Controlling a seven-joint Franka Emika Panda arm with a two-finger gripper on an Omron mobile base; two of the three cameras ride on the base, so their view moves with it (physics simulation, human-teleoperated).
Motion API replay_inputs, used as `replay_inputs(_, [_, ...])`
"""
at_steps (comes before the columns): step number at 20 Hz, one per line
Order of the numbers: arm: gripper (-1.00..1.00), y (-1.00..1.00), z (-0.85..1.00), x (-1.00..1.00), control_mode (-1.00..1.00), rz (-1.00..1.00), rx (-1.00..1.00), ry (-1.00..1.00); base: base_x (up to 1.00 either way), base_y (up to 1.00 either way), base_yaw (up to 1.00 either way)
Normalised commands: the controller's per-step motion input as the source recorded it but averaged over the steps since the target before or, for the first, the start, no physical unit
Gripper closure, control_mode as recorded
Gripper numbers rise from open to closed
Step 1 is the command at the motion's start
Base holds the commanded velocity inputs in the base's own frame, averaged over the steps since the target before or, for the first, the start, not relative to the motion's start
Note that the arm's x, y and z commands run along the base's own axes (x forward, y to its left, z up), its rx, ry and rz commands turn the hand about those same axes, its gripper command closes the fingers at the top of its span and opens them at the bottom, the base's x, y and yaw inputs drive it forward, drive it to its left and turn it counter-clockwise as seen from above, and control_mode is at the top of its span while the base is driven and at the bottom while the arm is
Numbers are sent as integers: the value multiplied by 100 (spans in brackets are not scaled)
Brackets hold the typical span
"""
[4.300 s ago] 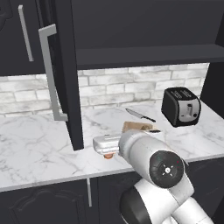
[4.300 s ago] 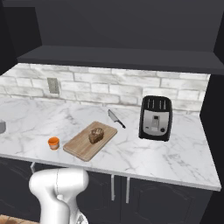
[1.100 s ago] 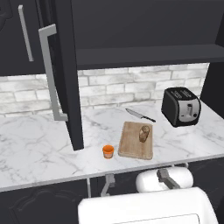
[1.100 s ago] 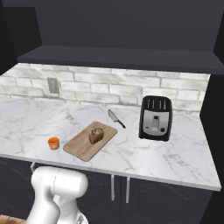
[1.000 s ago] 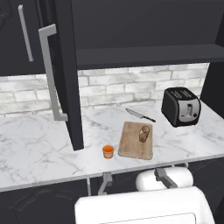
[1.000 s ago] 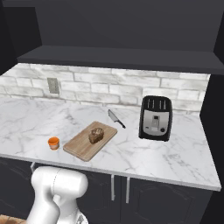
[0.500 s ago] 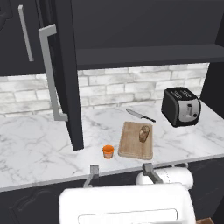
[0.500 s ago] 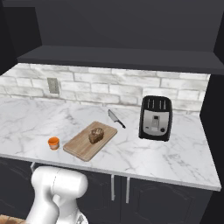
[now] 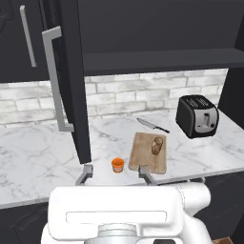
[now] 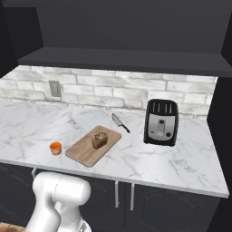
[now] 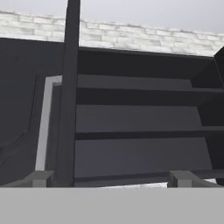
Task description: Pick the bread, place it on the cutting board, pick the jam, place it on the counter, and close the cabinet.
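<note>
The brown bread (image 9: pixel 157 145) (image 10: pixel 99 140) stands on the wooden cutting board (image 9: pixel 143 159) (image 10: pixel 84 152). Left of the board, the orange jam (image 9: pixel 117 165) (image 10: pixel 55 147) sits on the white marble counter (image 9: pixel 28 157) (image 10: pixel 158 158). The dark cabinet door (image 9: pixel 71 95) (image 11: pixel 70 87) stands open, edge-on, with its silver handle (image 9: pixel 53 81) (image 11: pixel 43 127) on the left. My gripper (image 9: pixel 115 175) (image 11: pixel 111 179) is open and holds nothing. It hangs in front of the counter's near edge and points up at the cabinet's bare shelves (image 11: pixel 140 118).
A black toaster (image 9: pixel 197 116) (image 10: pixel 161 121) stands at the right of the counter. A knife (image 9: pixel 152 125) (image 10: pixel 120 122) lies behind the board. A second upper door with a silver handle (image 9: pixel 27 35) is at far left. A dark shelf edge (image 10: pixel 127 61) runs over the counter.
My hand has risen and shifted left in the left base view, so both fingers now frame the jam from the front. The bread, jam and cabinet door have not moved.
</note>
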Motion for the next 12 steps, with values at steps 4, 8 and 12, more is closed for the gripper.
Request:
replay_inputs(4, [-100,21,0,40,-100,-2,0,-1,0,0,0])
replay_inputs(8, [-100,24,0,30,-100,-1,0,-1,0,0,0])
replay_inputs(12, [-100,29,0,26,-100,-1,0,-1,0,0,0])
